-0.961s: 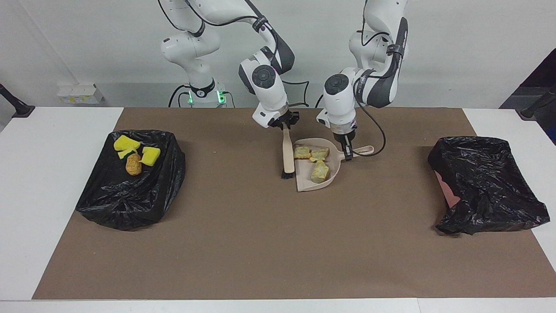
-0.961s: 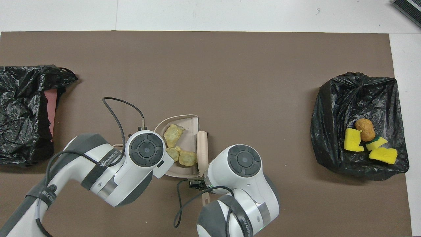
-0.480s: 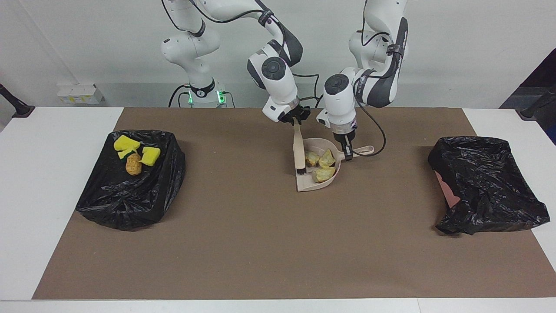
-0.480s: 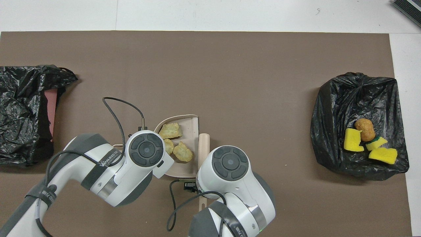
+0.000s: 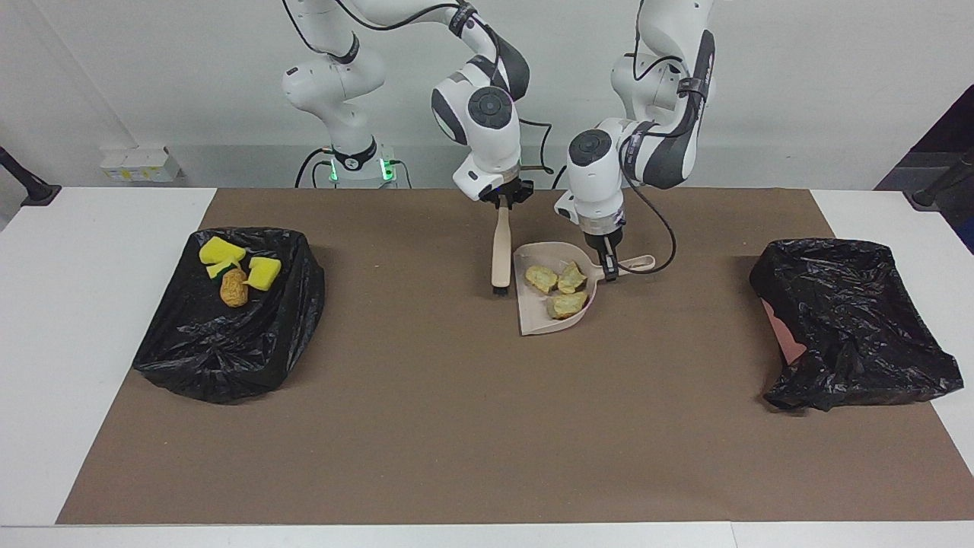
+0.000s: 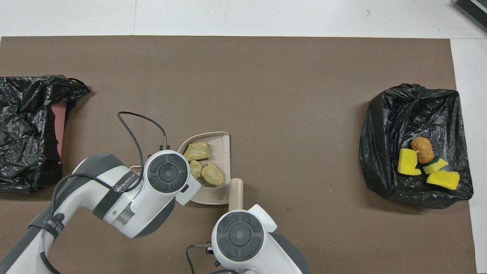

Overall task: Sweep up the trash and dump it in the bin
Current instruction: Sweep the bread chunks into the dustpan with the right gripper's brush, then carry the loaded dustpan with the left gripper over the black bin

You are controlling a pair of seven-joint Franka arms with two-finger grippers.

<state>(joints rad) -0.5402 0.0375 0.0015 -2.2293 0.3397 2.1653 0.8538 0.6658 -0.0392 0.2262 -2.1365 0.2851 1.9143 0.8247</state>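
**Three lumps in dustpan, four pieces on bagged bin**

Right gripper (image 5: pixel 502 204): clamped on the top end of the beige brush (image 5: pixel 500 251). Brush is held at a slant, black bristles over the brown mat (image 5: pixel 456 426), just beside the dustpan's open edge, toward the right arm's end.

Left gripper (image 5: pixel 608 259): fingers closed on the handle of the beige dustpan (image 5: pixel 533 316), which rests on the mat near the middle of the table.

Trash, dustpan: three pale beige-yellow lumps (image 5: pixel 561 288) lie inside the pan, bunched toward its back wall.

Trash, bin: three bright yellow sponge chunks (image 5: pixel 262 272) and one orange-brown lump (image 5: pixel 233 288) sit together on top of the black-bagged bin (image 5: pixel 228 350) at the right arm's end of the table, the lump touching the chunks.

A second black bag (image 5: pixel 852 327) lies at the left arm's end, a pink surface showing at its edge.
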